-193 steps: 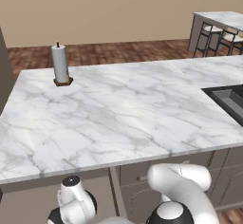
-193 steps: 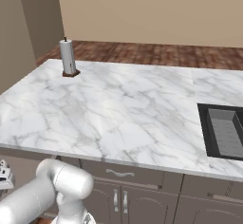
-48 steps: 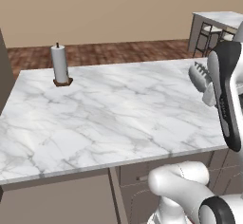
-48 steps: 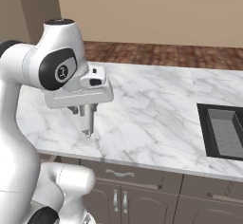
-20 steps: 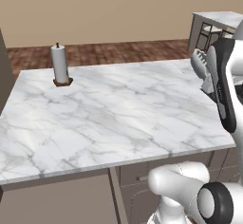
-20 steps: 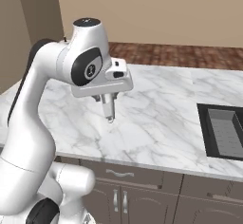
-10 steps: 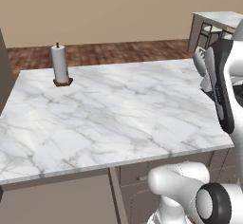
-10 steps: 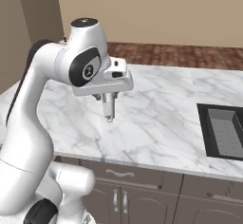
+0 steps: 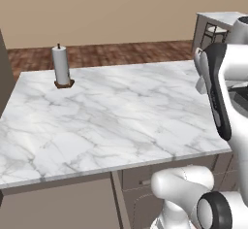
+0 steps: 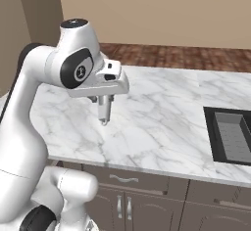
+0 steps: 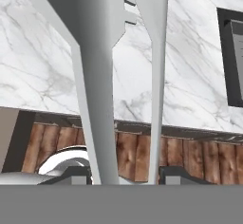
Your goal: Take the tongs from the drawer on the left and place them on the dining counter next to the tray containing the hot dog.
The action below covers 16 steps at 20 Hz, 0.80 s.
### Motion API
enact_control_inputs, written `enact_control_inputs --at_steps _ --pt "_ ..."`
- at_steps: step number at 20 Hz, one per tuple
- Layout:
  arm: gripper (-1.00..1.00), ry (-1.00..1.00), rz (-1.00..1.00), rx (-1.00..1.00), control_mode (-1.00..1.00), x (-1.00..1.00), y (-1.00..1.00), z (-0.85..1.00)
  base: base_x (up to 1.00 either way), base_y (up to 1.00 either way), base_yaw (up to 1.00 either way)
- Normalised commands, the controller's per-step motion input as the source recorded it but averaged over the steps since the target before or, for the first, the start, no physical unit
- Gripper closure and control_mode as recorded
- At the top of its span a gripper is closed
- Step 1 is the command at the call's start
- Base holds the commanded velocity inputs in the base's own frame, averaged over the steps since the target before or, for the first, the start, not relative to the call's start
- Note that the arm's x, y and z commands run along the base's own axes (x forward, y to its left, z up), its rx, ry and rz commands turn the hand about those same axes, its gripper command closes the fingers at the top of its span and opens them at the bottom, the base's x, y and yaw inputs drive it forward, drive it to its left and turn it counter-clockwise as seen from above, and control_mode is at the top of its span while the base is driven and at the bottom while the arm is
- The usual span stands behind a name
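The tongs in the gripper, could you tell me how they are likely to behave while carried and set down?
The tongs are slim metal arms, so probably stiff and light. Held near one end by the gripper, they hang long and might swing or twist. Smooth metal could slip and skid on the marble counter.

Since the first pictures the arm has risen from below the desk [image 10: 162, 127] edge, carrying the tongs [image 10: 103, 108] in the claw [image 10: 103, 120] up above the marble. Over the last seconds it swung left, away from the sink [image 10: 230, 134], and is still moving.
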Motion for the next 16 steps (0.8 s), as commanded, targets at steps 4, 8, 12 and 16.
enact_control_inputs --at_steps 4,8,12,16 --pt "1.0 0.0 0.0 0.0 -1.0 0.0 0.15 -0.03 0.0 0.0 0.0" --pt "1.0 0.0 0.0 0.0 -1.0 0.0 0.16 -0.12 0.0 0.0 0.0" --pt "1.0 0.0 0.0 0.0 -1.0 0.03 0.25 -0.15 0.0 0.0 0.0" --pt "1.0 0.0 0.0 0.0 -1.0 0.0 0.26 -0.11 0.0 0.0 0.0"
